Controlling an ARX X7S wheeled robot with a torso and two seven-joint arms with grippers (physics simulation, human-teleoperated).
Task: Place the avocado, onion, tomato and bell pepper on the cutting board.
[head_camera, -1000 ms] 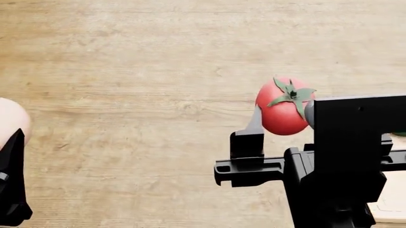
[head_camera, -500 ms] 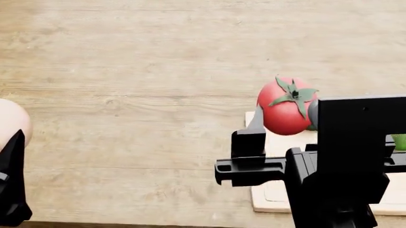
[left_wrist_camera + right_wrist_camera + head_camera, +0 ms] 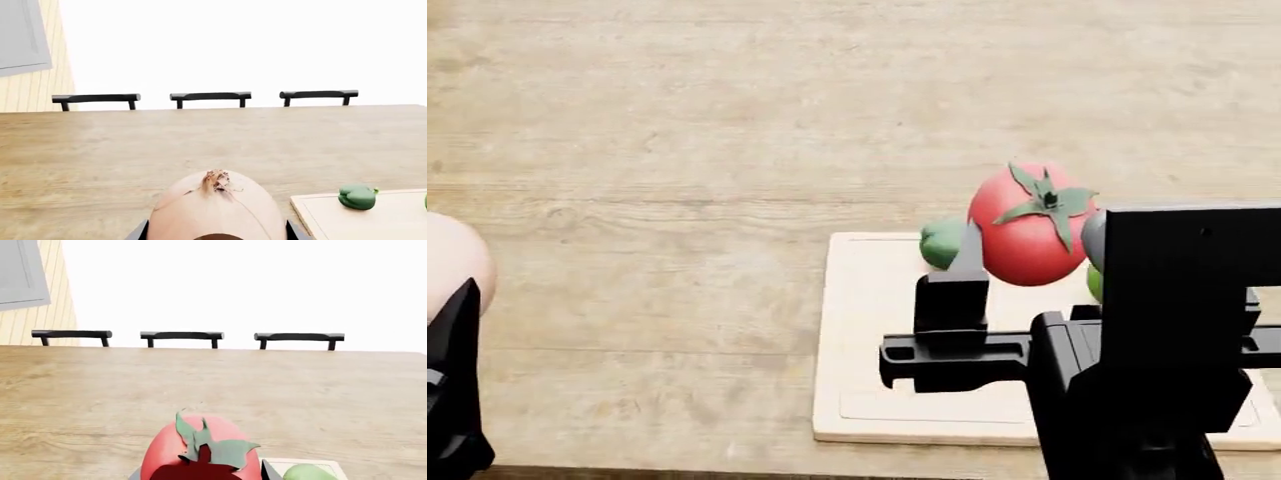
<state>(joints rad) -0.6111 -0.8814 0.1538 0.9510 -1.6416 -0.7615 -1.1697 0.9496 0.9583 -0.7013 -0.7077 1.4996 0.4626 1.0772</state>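
Note:
My right gripper is shut on the red tomato, held above the pale cutting board. The dark green bell pepper sits at the board's far edge, just left of the tomato. A sliver of bright green avocado shows on the board behind my right arm. At the far left my left gripper is shut on the pinkish onion, over bare table left of the board. The left wrist view shows the onion, pepper and board. The right wrist view shows the tomato and avocado.
The wooden table stretches wide behind and left of the board. Three black chairs line its far side. My right arm's black camera block covers the board's right part.
The head view has shifted right: the cutting board has slid in from the right and now lies under the held tomato, with the pepper and avocado coming into sight. Both grippers keep their hold.

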